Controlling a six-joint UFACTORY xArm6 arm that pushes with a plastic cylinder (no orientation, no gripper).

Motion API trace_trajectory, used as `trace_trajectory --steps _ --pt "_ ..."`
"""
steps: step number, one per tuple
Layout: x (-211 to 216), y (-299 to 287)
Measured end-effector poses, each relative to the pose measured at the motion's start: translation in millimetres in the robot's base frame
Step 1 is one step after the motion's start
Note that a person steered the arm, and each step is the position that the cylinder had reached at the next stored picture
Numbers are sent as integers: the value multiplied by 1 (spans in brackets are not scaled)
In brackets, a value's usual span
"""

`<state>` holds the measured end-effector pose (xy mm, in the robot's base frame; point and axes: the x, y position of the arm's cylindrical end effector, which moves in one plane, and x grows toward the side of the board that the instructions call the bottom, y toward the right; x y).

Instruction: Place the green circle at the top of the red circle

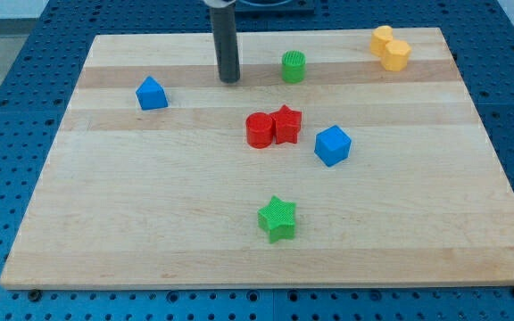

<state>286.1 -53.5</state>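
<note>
Rod's upper part cut off at the view's top | my tip (229,80) rests upright on the surface (150,205), no jaws on this tool, touching nothing | green circle (294,67) just right of it | red circle (259,130) below, touching red star (287,124)

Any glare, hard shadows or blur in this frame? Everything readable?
Camera view: light is even, with no glare on the wooden board. Shadows are soft and short, seen under the green star and blue cube. Focus is sharp enough; my tip is crisp, left of the green circle. The red circle and red star touch but stay distinguishable.
</note>
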Motion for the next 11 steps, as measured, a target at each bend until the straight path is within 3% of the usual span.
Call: trace_trajectory --steps 1,4,7,11 --pt "-39 19" --pt "-49 114" --pt "-25 113" --pt "27 62"
